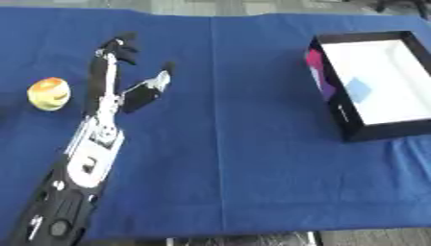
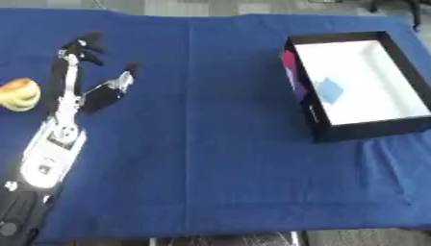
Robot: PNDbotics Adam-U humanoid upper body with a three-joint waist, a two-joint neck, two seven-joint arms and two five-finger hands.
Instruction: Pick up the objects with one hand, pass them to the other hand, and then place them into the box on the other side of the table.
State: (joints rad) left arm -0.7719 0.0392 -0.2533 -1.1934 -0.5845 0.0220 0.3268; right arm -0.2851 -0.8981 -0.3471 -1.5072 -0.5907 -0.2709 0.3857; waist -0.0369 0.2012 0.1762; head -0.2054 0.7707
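Left hand: the black-and-silver left hand (image 1: pixel 114 84) lies out over the cloth, its fingers (image 1: pixel 118 48) stretched toward the far edge and its thumb (image 1: pixel 160 77) splayed to the right; it is open and holds nothing.
Left arm: the silver-and-black forearm (image 1: pixel 88 158) comes in from the lower left corner and runs up the view at a slight tilt.
Right hand: it shows in neither view.
Object: a small round yellow-and-orange thing (image 1: pixel 49 93), soft-edged and hard to make out, sits on the cloth just left of the hand, apart from it and not touched.
Object's axis: it looks nearly as wide as it is tall, so no long axis or pointing direction can be told.
Table cover: a blue cloth (image 1: pixel 235 158) spreads across the whole table, with a fold line running from near to far down its middle.
Open room: a wide stretch of bare cloth lies between the hand and the box, and along the near edge.
Box: a shallow black rectangular box with a white inside (image 2: pixel 353 81) lies at the right, well apart from the hand, its long side running near to far; a pale blue patch (image 2: pixel 329 90) shows on its floor and a pink mark (image 2: pixel 290 65) on its left wall.
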